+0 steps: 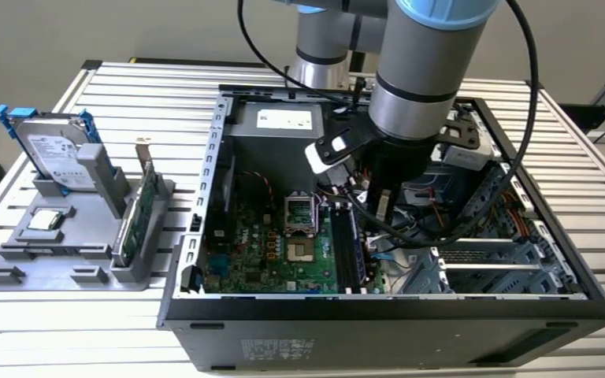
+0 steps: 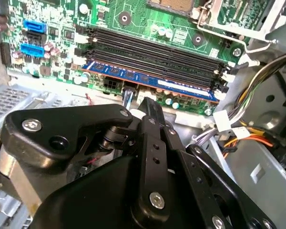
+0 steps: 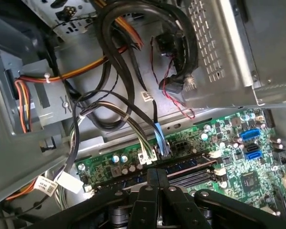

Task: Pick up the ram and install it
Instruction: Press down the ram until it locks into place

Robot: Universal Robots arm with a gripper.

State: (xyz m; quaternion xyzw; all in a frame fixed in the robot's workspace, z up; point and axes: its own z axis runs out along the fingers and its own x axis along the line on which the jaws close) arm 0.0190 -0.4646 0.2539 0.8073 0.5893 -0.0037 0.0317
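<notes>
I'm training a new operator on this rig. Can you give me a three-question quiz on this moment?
1. True or false: the ram lies on the grey stand outside the computer.
2. Where is the hard drive? A) inside the computer; B) upright on the grey stand, at the exterior view's left; C) under the arm.
3. Fill in: in the second wrist view, the gripper is nearest to the ___.

Key: 1 false, it sits along a memory slot on the motherboard; 2 B; 3 ram.

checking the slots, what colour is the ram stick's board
Blue, with a pale label; the ram shows best in the second wrist view.
</notes>
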